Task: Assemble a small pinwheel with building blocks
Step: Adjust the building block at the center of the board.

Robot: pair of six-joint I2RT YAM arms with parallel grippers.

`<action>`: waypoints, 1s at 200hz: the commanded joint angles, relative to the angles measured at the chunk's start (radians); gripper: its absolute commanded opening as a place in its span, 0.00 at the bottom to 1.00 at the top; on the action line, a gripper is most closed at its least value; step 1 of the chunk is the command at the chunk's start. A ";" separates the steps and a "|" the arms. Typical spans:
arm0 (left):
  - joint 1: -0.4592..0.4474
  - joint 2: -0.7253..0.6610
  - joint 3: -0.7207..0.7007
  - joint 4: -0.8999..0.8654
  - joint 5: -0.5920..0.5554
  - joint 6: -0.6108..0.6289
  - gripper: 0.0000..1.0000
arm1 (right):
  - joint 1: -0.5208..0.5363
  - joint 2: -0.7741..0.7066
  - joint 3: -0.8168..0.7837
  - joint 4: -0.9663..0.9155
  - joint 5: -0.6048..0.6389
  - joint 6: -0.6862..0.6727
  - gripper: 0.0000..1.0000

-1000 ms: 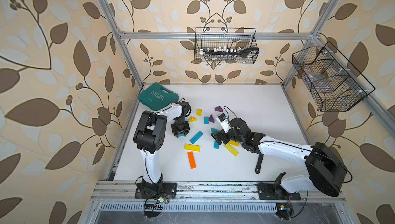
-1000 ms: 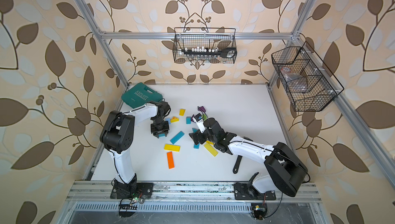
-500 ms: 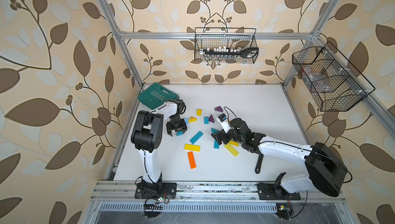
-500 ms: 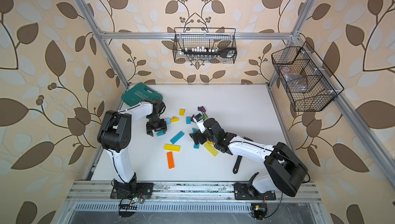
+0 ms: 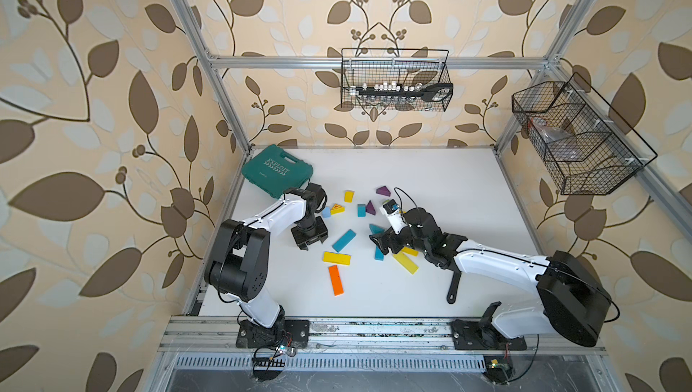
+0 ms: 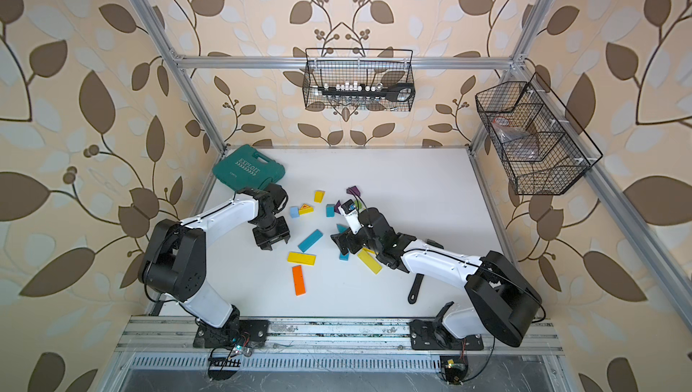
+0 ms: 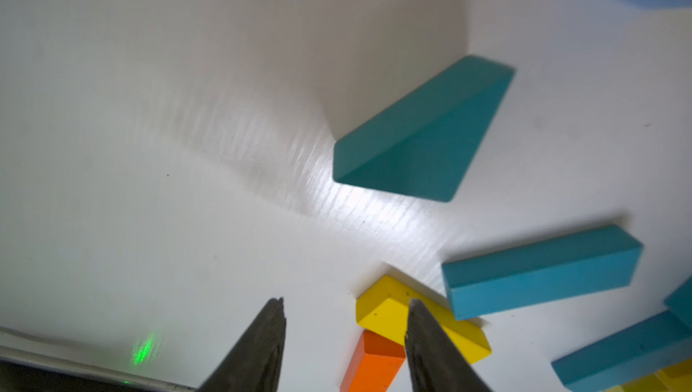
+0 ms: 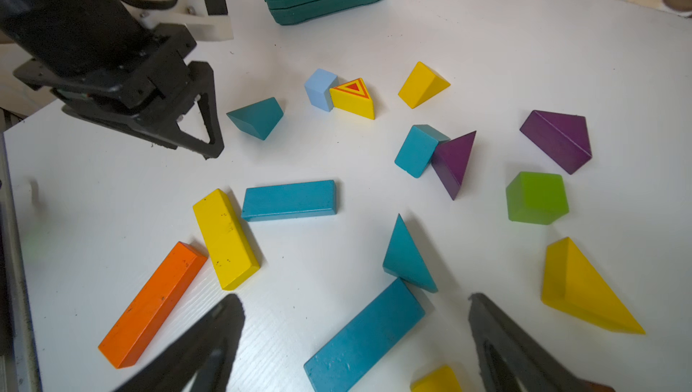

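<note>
Left gripper: over the tabletop, near the teal case. Jaws parted by a modest gap, and the left wrist view shows parts of a yellow bar and an orange bar between them. A teal wedge lies ahead of them, untouched.

Right gripper: low over the middle of the scatter, jaws spread wide and holding nothing. In the right wrist view a teal bar lies flat in the gap and appears to touch neither finger. An upright teal wedge stands at the bar's far end.

Building blocks: all loose on the tabletop, nothing assembled.
- Between the two arms lie a second teal bar, a yellow bar and an orange bar, end beside end.
- A pale blue cube touches a yellow triangle with a red pattern.
- A yellow wedge sits alone, farther back.
- A teal cube touches a purple wedge, and a second purple wedge lies behind them.
- A green cube and a large yellow wedge show fully only in the right wrist view.
- A second yellow bar lies partly under the right arm.

A dark wrench lies beside the right arm.
</note>
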 commanded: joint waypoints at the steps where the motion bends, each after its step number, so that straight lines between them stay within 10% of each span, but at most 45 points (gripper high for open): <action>1: 0.017 0.008 -0.006 0.022 0.015 -0.060 0.45 | -0.004 -0.025 -0.016 0.023 -0.025 0.013 0.95; 153: 0.148 0.195 0.081 0.092 -0.006 0.016 0.26 | -0.004 -0.026 -0.015 0.009 0.003 -0.020 0.95; 200: 0.127 0.091 0.009 0.091 0.036 0.002 0.43 | -0.002 -0.008 -0.007 0.015 -0.017 -0.018 0.95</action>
